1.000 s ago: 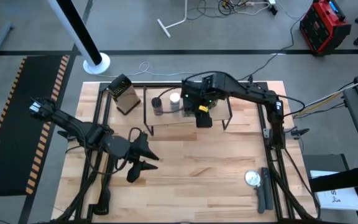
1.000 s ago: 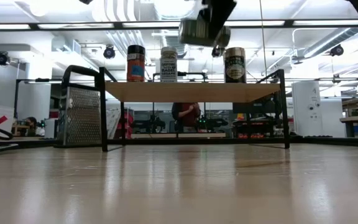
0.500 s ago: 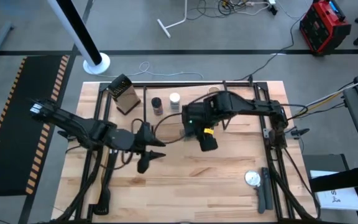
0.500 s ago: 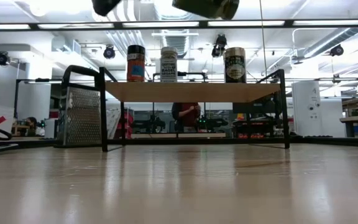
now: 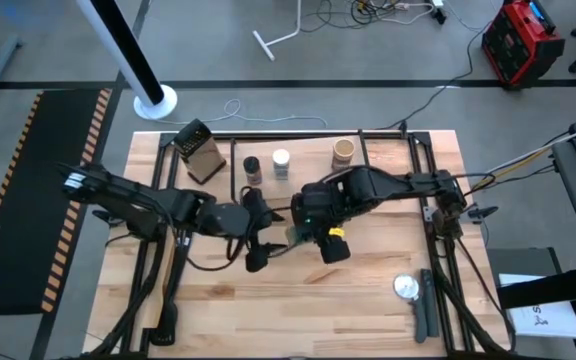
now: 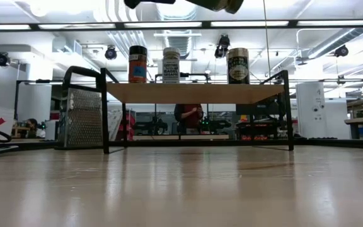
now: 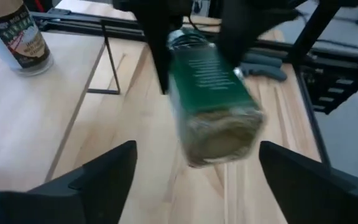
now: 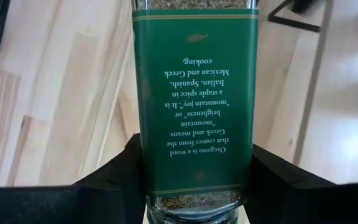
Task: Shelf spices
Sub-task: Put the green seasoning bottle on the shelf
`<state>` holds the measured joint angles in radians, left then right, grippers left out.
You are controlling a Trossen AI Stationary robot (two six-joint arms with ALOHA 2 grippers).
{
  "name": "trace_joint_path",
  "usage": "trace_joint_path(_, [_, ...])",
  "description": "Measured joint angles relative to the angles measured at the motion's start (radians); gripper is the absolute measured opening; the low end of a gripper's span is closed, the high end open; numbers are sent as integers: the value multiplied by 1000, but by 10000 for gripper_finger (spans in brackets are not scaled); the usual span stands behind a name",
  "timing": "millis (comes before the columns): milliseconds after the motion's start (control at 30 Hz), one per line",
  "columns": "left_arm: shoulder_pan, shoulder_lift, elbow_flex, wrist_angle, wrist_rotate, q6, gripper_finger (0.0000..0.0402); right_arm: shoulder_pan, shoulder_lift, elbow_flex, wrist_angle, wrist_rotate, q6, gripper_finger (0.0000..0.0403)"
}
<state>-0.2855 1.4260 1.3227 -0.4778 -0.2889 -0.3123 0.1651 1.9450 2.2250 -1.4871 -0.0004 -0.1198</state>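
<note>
Oregano jar [image 8: 195, 118] held in the air by the right claw [image 5: 320, 222], in front of the shelf [image 6: 194, 93].

Right claw is closed on the jar over the middle of the surface [image 5: 368, 290]; the left claw [image 5: 261, 237] is just beside it, fingers spread wide on both sides of the jar's free end, not gripping. Three jars stand on the shelf. Risk, as I judge: if the right claw lets go before the left one closes, the jar drops and rolls; a crooked grip could tilt it.

Four spice jars [image 5: 281, 161], one shelf [image 6: 194, 92], one grater [image 5: 199, 152].
</note>
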Motion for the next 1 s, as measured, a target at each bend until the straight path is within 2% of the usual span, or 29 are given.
trace_joint_path(233, [3,96,45,-38,20,22,364,26,1,-19,42,9,10,177])
trace_joint_path(500, [9,128,92,-27,19,49,350,33,1,-22,44,29,44,177])
trace_joint_path(700, [7,128,89,-6,14,68,296,38,1,-22,50,31,62,177])
trace_joint_path(933, [6,128,64,34,-4,81,186,39,1,-23,47,49,104,177])
trace_joint_path(1000, [6,128,64,35,-4,84,186,39,1,-23,46,49,105,177])
